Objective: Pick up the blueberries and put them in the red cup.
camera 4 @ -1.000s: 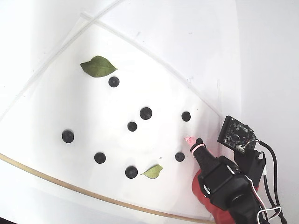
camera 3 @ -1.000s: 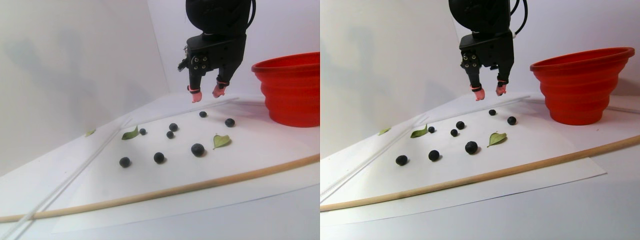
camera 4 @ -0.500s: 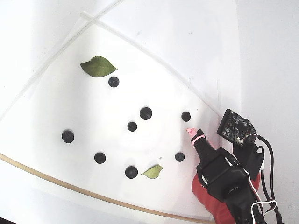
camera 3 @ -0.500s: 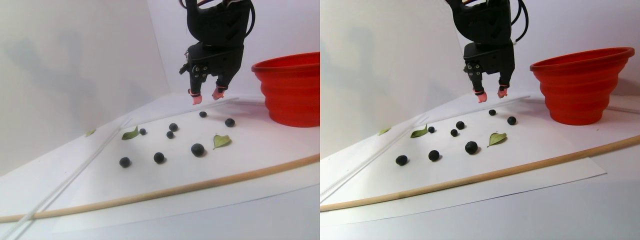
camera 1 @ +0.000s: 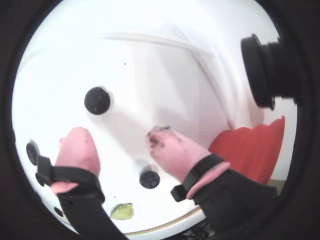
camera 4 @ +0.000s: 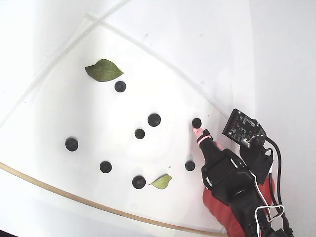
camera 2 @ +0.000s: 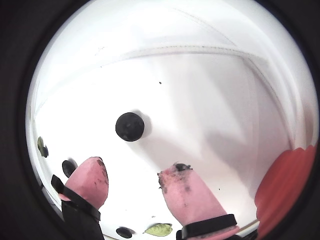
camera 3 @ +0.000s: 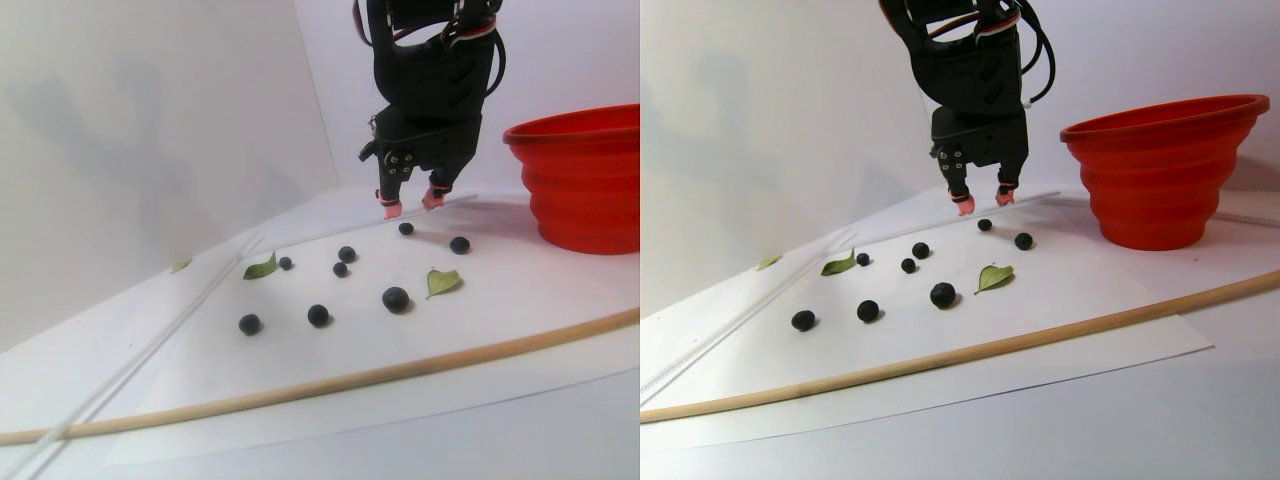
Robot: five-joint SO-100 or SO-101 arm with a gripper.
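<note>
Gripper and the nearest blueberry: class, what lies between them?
Nothing: in a wrist view only bare white paper separates the open gripper from the blueberry just ahead of its pink fingers.

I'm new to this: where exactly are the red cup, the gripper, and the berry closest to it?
red cup [camera 3: 1160,190]: stereo pair view, ribbed side wall.
gripper [camera 2: 132,187]: a wrist view, midway between pink fingertips.
nearest berry [camera 2: 130,126]: same view, its centre.

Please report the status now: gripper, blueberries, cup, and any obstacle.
Gripper open, empty, above the paper. Nearest blueberry just ahead of fingertips; eight blueberries on paper. Red cup upright beside arm. Leaves lie apart; nothing blocks the berry.
</note>
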